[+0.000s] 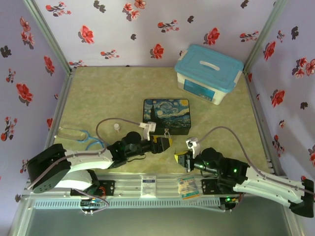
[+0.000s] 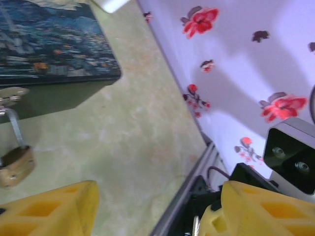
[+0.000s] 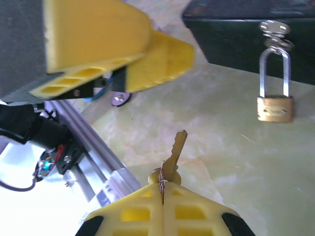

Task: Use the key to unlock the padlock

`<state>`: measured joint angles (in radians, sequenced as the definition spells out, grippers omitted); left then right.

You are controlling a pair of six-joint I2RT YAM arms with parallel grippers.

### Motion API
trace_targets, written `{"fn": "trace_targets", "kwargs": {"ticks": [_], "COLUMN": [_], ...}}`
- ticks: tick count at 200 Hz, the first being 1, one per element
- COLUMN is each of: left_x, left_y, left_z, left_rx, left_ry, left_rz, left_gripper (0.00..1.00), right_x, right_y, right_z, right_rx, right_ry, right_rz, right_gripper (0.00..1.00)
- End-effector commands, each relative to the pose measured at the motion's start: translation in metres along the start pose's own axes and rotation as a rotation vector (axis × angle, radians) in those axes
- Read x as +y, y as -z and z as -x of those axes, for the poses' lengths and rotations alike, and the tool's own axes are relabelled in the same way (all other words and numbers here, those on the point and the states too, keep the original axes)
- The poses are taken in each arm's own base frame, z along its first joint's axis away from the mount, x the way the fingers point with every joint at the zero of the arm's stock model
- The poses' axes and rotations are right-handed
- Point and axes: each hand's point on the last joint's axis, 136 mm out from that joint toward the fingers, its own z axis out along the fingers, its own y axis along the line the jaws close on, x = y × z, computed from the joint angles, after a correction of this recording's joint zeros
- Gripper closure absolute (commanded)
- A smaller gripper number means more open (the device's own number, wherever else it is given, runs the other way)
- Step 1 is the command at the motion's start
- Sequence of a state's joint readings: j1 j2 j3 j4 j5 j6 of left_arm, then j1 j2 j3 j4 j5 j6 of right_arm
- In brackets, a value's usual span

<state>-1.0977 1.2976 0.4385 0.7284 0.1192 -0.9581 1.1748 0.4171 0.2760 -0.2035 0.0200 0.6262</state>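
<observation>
The right fingers [image 3: 197, 214] are pressed together, pinching the key [image 3: 174, 152] by its flat head, probably the best hold on such a thin, stiff, slippery thing. Its blade points away, towards the padlock [image 3: 274, 108], which hangs shackle-up on the box [image 3: 231, 39] front. The left fingers [image 2: 49, 211] are spread beside it.

Top external: high at near edge, looking down toward far side. Left wrist: low, close, facing right. Right wrist: low, close, facing left. Shared: padlock [image 2: 15, 168], box [image 2: 49, 49].

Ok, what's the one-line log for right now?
right gripper: shut on key | left gripper: open | padlock: hanging on box | key: not in padlock
</observation>
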Motion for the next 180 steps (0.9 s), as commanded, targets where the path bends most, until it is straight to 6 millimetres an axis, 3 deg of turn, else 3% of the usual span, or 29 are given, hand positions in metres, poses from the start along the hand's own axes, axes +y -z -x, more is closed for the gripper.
{"fn": "trace_targets", "kwargs": {"ticks": [1,44,73,105,130,157,171,180], "left_x": [-0.036,-0.015,0.001,-0.006,-0.002,-0.004,-0.006,-0.007], "left_y": [-0.004,-0.008,-0.007,-0.008,-0.009,-0.011,-0.01,-0.008], "left_z": [0.008,-0.008,-0.014,-0.02,-0.022,-0.024,-0.022,-0.021], "left_rx": [-0.002,0.079,0.106,0.153,0.165,0.166,0.15,0.136], "left_ry": [-0.04,-0.051,-0.01,-0.044,-0.042,-0.031,-0.019,-0.015], "left_rz": [-0.117,0.023,0.121,0.139,0.156,0.137,0.118,0.106], "left_gripper": [0.36,0.43,0.54,0.6,0.73,1.0,1.0,1.0], "right_x": [0.027,0.023,0.021,0.017,0.014,0.007,0.004,0.003], "right_y": [0.0,-0.013,-0.014,-0.013,-0.015,-0.016,-0.017,-0.017], "right_z": [0.018,0.019,0.026,0.029,0.029,0.032,0.035,0.037], "right_rx": [0.001,0.052,0.027,0.023,0.032,0.029,0.019,0.011], "right_ry": [0.092,0.134,0.138,0.151,0.161,0.166,0.162,0.155], "right_rz": [0.08,0.016,-0.008,-0.041,-0.062,-0.11,-0.132,-0.142], "right_gripper": [1.0,1.0,1.0,1.0,1.0,1.0,1.0,0.84]}}
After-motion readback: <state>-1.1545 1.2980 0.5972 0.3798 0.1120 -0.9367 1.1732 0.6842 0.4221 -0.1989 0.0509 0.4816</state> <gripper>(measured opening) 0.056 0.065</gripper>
